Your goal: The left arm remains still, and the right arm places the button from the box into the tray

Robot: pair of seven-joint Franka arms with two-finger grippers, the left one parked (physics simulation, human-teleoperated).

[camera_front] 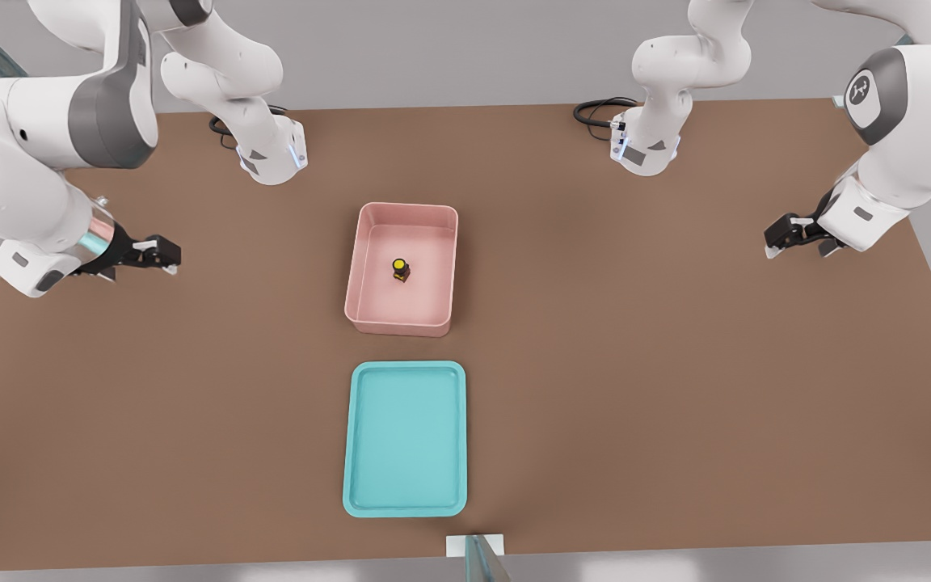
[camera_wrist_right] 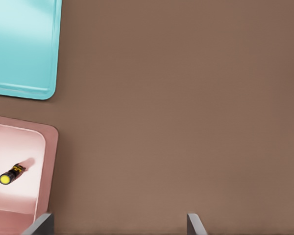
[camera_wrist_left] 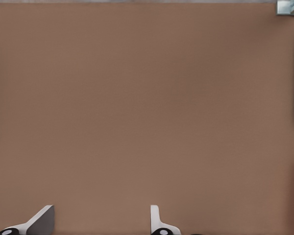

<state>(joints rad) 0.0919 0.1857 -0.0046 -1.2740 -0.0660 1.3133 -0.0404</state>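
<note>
We are looking at the claw (camera_front: 160,260) of the right arm (camera_front: 37,174) first. It is hanging over the brown table (camera_front: 676,364), well away from the pink box (camera_front: 403,269), out toward the front view's left of the box. Its two fingers (camera_wrist_right: 44,224) are standing wide apart, so the claw is open, and it is holding nothing. In the right wrist view we are seeing only bare table between the fingers.

The box is sitting in the middle of the table. The little button (camera_front: 401,269) is inside the box, near the middle of its floor. We are seeing its yellow cap on top and its black body under it. The claw is not touching the button or the box.

The teal tray (camera_front: 405,438) is lying just beside the box, on the side of the box nearer to the camera. A thin strip of table is showing between them.
</note>
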